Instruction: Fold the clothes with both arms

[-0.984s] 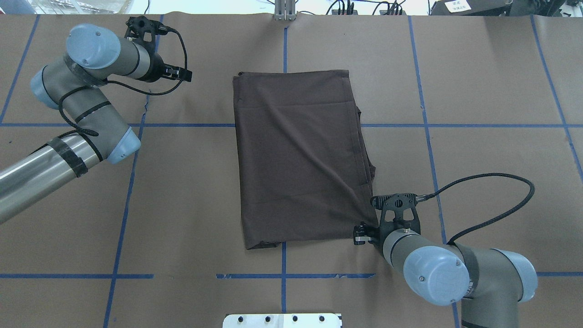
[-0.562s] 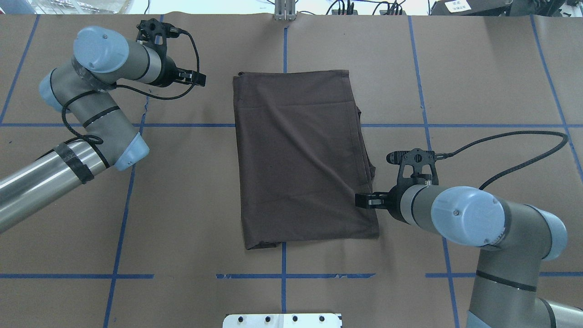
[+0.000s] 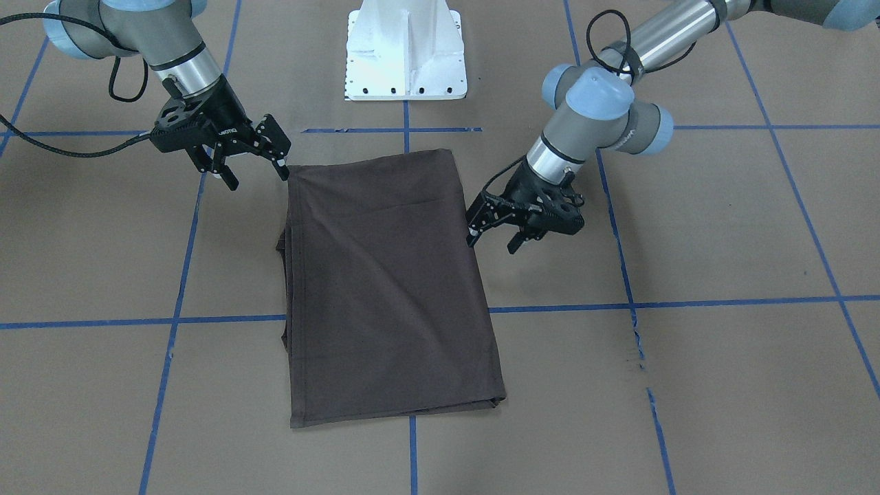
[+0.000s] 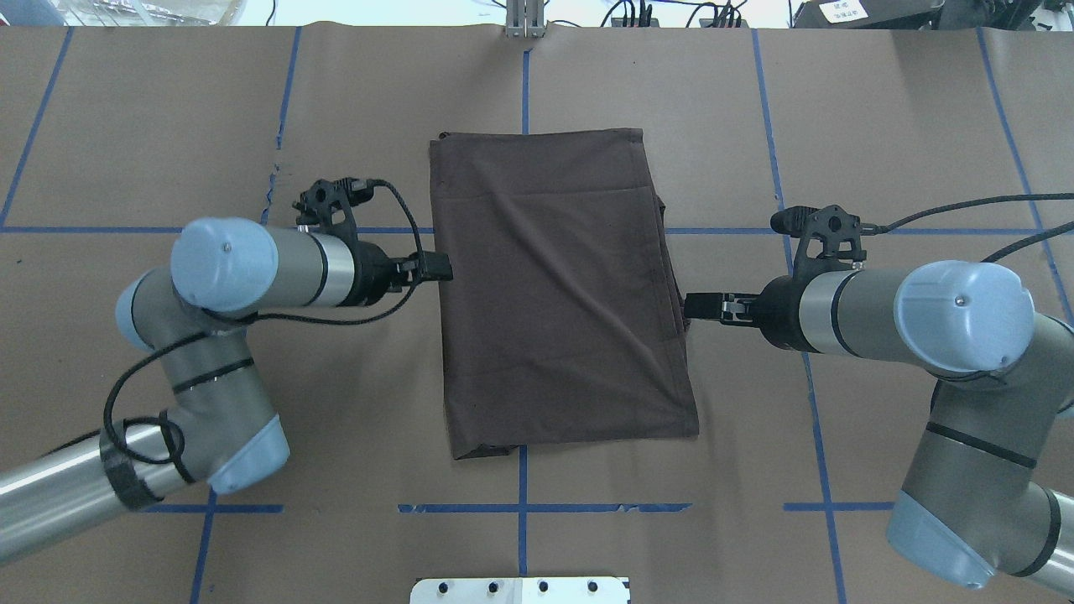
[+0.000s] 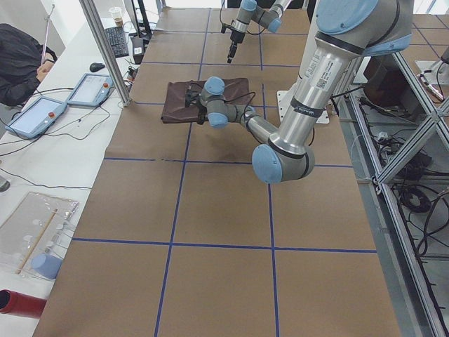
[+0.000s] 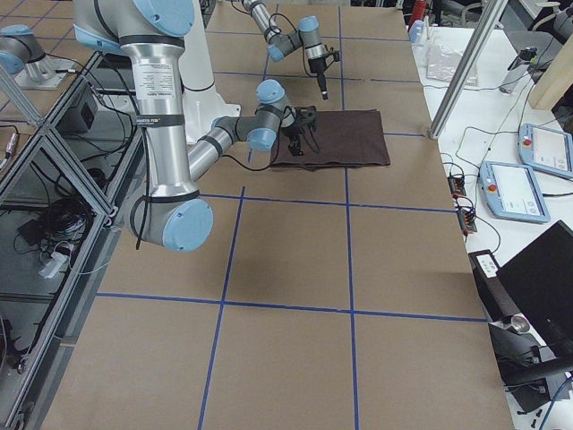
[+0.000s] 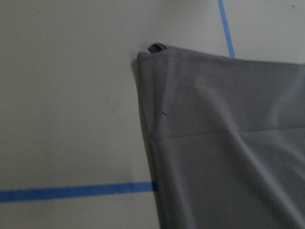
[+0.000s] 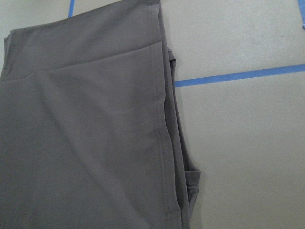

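**T-shirt** (image 4: 554, 285): dark brown, lying flat at the middle of the paper-covered table (image 4: 881, 126) and already folded into a long rectangle. Stacked layers stick out along its right long edge. I see no collar or print.

**Left gripper** (image 3: 492, 245): fingers spread, with nothing between them. It sits just beside the shirt's left long edge, about halfway along. Its wrist camera looks at the far left corner.

**Right gripper** (image 3: 257, 180): fingers spread and empty. It is at the opposite long edge, beside the bulging layers. Whether it touches the cloth, I cannot tell.

**Placement, my reading:** the two arms face each other across the shirt so that each can take one side. That way the cloth would lift evenly for a crosswise fold. I judge the lengthwise folds done and the halving not yet begun.

**Caution:** the right edge holds several loose layers. A shallow pinch there may catch only the top one and drag the stack apart.
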You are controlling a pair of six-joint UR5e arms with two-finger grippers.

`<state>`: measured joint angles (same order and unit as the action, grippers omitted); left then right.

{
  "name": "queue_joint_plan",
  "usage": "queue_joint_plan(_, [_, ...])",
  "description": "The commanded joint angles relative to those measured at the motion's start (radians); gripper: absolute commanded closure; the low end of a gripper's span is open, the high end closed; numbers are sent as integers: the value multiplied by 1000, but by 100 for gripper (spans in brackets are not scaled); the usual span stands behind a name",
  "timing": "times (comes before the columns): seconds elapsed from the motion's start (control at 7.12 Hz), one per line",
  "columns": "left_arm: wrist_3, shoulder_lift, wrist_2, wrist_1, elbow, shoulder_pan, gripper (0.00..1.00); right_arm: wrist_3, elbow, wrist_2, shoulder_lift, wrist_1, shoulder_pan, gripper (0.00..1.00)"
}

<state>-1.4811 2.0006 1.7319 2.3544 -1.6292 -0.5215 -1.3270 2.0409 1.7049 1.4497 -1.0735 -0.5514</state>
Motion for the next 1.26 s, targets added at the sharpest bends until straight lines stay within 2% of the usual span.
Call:
queue_joint_plan(0.0, [-177,-66,-142,-4,-92,168,22,-12,-2,7,1,4,-13,0])
queue_joint_plan(0.28, [-226,-66,-187,-50,-119,247,22,-14,-2,7,3,4,-16,0])
queue_joint_plan(0.56, [-254,-63,-189,-90,-127,265,22,-14,-4,7,3,4,-16,0])
queue_joint_plan(1.12, [-307,-60,-215,-92,-121,305,31,-14,-5,6,4,4,-18,0])
